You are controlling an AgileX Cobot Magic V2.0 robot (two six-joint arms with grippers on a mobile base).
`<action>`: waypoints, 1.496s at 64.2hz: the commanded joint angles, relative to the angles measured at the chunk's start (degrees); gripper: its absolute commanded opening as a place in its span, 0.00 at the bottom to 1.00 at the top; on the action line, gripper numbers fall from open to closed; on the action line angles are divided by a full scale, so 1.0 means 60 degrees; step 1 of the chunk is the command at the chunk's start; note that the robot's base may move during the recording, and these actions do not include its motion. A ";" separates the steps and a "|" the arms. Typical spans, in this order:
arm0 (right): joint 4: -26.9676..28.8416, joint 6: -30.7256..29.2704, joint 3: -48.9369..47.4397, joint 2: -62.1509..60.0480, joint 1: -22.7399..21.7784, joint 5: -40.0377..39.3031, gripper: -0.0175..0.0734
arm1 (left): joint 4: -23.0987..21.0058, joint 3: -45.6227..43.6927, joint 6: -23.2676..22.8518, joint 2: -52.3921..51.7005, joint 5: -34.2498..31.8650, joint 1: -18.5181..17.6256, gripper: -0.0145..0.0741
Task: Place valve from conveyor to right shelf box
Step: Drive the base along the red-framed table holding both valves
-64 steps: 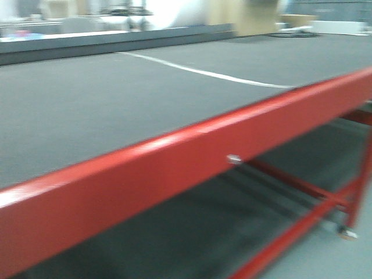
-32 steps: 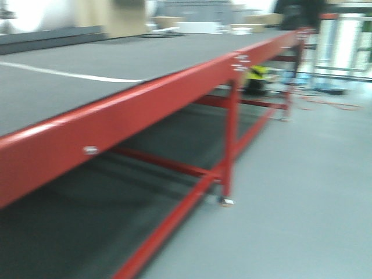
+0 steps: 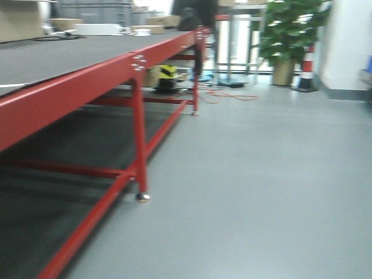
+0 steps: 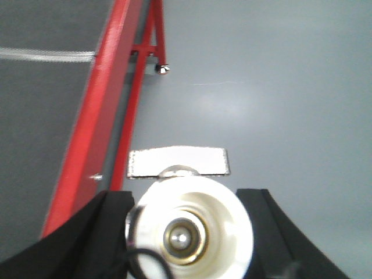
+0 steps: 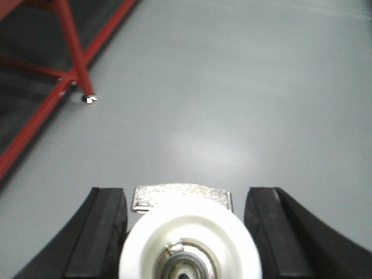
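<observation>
The grey floor (image 3: 261,174) is taking up most of the front view, and the long red-legged conveyor (image 3: 75,93) is running along its left side into the distance. The conveyor is showing in every view and the shelf only by an edge in the front one, so the job is, by my reading, sitting at its middle stage: the picking up is done, while reaching the right shelf box and letting go are both left. At the far end one potted plant (image 3: 289,29) is standing near one striped cone (image 3: 306,67), both blurred. Counting downward: one conveyor with two of its legs showing in the front view, one plant, one cone, two grippers, two valves. The left gripper (image 4: 186,197) is clenching a valve (image 4: 189,229) between its black fingers (image 4: 110,232). The valve's white round end is facing the wrist camera with a silvery plate behind it, and it is hanging over the floor just beside the conveyor's red rail. The right gripper (image 5: 185,195) is gripping a second valve (image 5: 190,244) the same way, over bare floor near a conveyor foot (image 5: 89,99). Both valves are thus riding in the pincers, with only a sliver of a shelf box in sight.
</observation>
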 commanded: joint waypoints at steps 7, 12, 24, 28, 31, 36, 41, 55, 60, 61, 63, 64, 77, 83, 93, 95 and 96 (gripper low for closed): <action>0.0027 -0.0045 -0.0178 -0.0098 0.0007 -0.0620 0.02 | -0.0110 -0.0105 -0.0052 -0.0107 -0.0419 -0.0059 0.04; 0.0027 -0.0045 -0.0178 -0.0098 0.0007 -0.0620 0.02 | -0.0110 -0.0105 -0.0052 -0.0107 -0.0419 -0.0059 0.04; 0.0027 -0.0045 -0.0178 -0.0098 0.0007 -0.0620 0.02 | -0.0110 -0.0105 -0.0052 -0.0107 -0.0419 -0.0059 0.04; 0.0027 -0.0045 -0.0178 -0.0098 0.0007 -0.0620 0.02 | -0.0110 -0.0105 -0.0052 -0.0107 -0.0419 -0.0059 0.04; 0.0027 -0.0045 -0.0178 -0.0098 0.0007 -0.0620 0.02 | -0.0110 -0.0105 -0.0052 -0.0107 -0.0419 -0.0059 0.04; 0.0027 -0.0045 -0.0178 -0.0098 0.0007 -0.0620 0.02 | -0.0110 -0.0105 -0.0052 -0.0107 -0.0419 -0.0059 0.04; 0.0027 -0.0045 -0.0178 -0.0098 0.0007 -0.0620 0.02 | -0.0110 -0.0105 -0.0052 -0.0107 -0.0419 -0.0059 0.04; 0.0027 -0.0045 -0.0178 -0.0098 0.0007 -0.0620 0.02 | -0.0110 -0.0105 -0.0052 -0.0107 -0.0419 -0.0059 0.04; 0.0027 -0.0045 -0.0178 -0.0098 0.0007 -0.0620 0.02 | -0.0110 -0.0105 -0.0052 -0.0107 -0.0419 -0.0059 0.04; 0.0027 -0.0045 -0.0178 -0.0098 0.0007 -0.0620 0.02 | -0.0110 -0.0105 -0.0052 -0.0107 -0.0419 -0.0059 0.04; 0.0027 -0.0045 -0.0178 -0.0098 0.0007 -0.0620 0.02 | -0.0110 -0.0105 -0.0052 -0.0107 -0.0419 -0.0059 0.04; 0.0027 -0.0045 -0.0178 -0.0098 0.0007 -0.0620 0.02 | -0.0110 -0.0105 -0.0052 -0.0107 -0.0419 -0.0059 0.04; 0.0027 -0.0045 -0.0178 -0.0098 0.0007 -0.0620 0.02 | -0.0110 -0.0105 -0.0052 -0.0107 -0.0419 -0.0059 0.04; 0.0027 -0.0045 -0.0178 -0.0098 0.0007 -0.0620 0.02 | -0.0110 -0.0105 -0.0052 -0.0107 -0.0419 -0.0059 0.04; 0.0027 -0.0045 -0.0178 -0.0098 0.0007 -0.0620 0.02 | -0.0110 -0.0105 -0.0052 -0.0107 -0.0419 -0.0059 0.04; 0.0027 -0.0045 -0.0178 -0.0098 0.0007 -0.0620 0.02 | -0.0110 -0.0105 -0.0052 -0.0107 -0.0419 -0.0059 0.04; 0.0027 -0.0045 -0.0178 -0.0098 0.0007 -0.0620 0.02 | -0.0110 -0.0105 -0.0052 -0.0107 -0.0419 -0.0059 0.04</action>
